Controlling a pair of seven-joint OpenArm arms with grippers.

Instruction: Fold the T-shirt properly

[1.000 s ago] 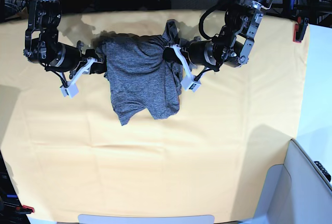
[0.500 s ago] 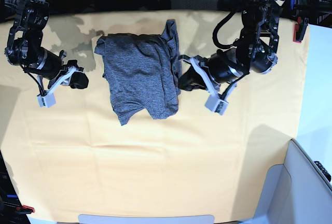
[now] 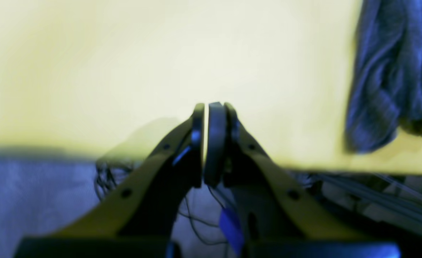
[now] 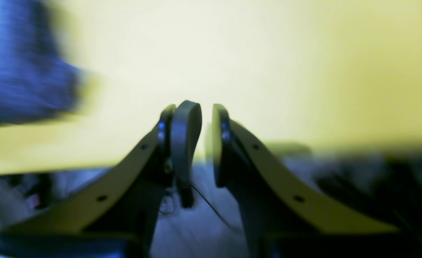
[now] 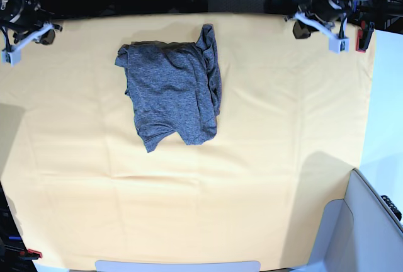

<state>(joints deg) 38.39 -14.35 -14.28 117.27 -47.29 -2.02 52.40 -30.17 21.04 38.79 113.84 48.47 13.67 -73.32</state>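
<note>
Shirt (image 5: 171,92) folded, lying on yellow cloth (image 5: 264,158), upper middle; long axis runs far edge to near edge, bunched sleeve at far right corner. Left gripper (image 3: 209,118) pressed closed, empty, at far right table corner, well apart from shirt. Right gripper (image 4: 196,122) slightly parted, empty, far left corner.

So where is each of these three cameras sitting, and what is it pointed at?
Base: high above, looking straight down on the yellow cloth and grey T-shirt; both arms sit at the far corners.
Left wrist: on the left arm, looking past its shut left claw across the cloth, shirt at right.
Right wrist: likewise behind the right claw, jaws slightly apart, shirt at left.
Shared: all three show the shirt and cloth.
</note>
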